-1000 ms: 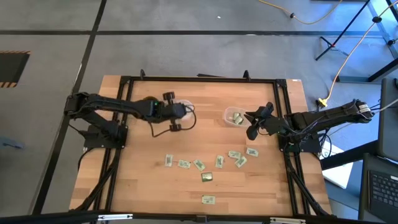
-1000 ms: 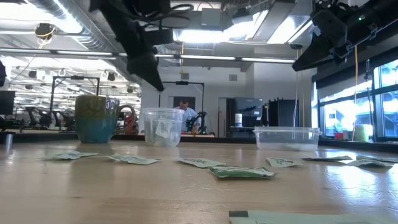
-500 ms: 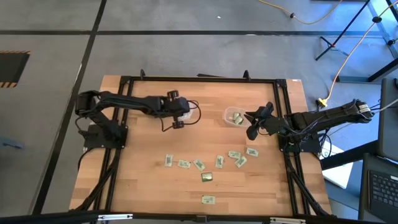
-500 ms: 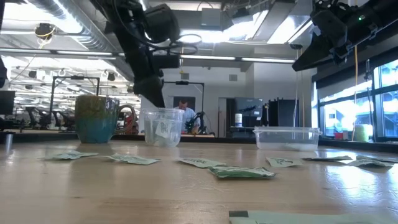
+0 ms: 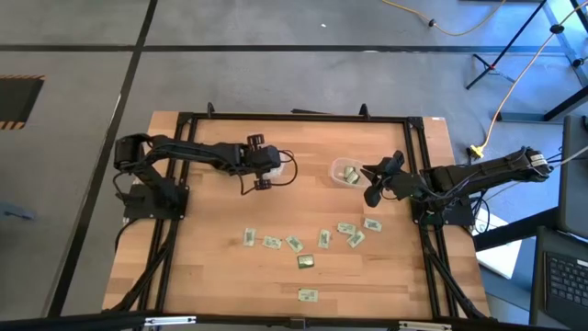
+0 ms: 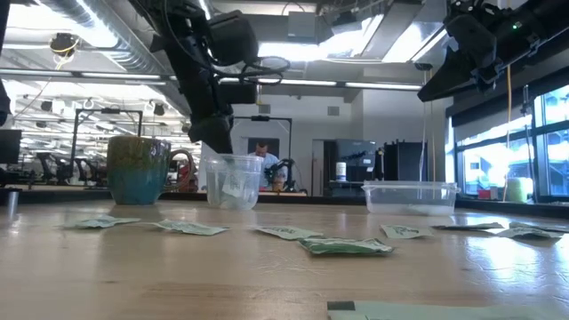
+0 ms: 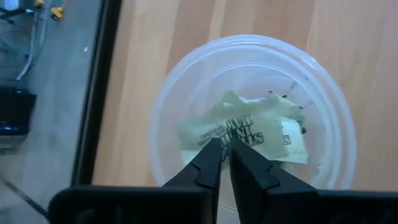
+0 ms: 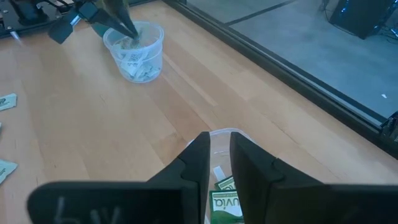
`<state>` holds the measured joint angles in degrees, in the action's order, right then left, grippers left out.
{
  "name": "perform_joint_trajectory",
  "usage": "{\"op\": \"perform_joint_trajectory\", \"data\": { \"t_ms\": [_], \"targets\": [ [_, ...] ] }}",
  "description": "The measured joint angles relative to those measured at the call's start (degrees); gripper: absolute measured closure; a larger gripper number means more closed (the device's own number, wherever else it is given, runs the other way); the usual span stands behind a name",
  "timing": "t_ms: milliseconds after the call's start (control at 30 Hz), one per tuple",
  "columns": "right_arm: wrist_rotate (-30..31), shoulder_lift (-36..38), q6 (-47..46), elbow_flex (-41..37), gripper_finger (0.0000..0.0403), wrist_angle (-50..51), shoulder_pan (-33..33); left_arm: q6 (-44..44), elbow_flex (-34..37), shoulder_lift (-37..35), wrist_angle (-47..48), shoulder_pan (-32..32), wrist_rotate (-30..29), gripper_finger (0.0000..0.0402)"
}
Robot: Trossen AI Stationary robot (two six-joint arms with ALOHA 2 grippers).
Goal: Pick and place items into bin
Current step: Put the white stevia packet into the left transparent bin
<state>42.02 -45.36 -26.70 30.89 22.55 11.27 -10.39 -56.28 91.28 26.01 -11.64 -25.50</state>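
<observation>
Left gripper (image 7: 224, 155) jaws slightly parted over clear cup (image 7: 252, 112); its wrist view shows packets (image 7: 249, 127) inside.

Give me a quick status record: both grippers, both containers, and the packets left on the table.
left gripper: over the clear cup, jaws slightly parted, nothing between them
right gripper: raised over the clear tub, a narrow gap between the fingers
cup contents: packets inside
tub contents: packets inside
loose packets: about ten scattered on the table
odd one: darker olive-gold packet among them
mug: stands beside the cup
</observation>
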Motion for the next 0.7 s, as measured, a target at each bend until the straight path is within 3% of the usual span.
{"op": "perform_joint_trajectory", "data": {
  "t_ms": [400,500,700],
  "targets": [
    [0.0,0.0,-0.1,0.0,0.0336,0.0,0.0,-0.3,0.0,-6.9,2.3,4.2,-2.7,0.0327],
    [0.0,0.0,-0.2,0.0,0.0336,0.0,0.0,0.3,0.0,-10.1,5.0,6.9,2.2,0.033],
    [0.0,0.0,-0.1,0.0,0.0336,0.0,0.0,8.1,0.4,-13.2,10.0,14.7,21.9,0.0338]
  ]
}}
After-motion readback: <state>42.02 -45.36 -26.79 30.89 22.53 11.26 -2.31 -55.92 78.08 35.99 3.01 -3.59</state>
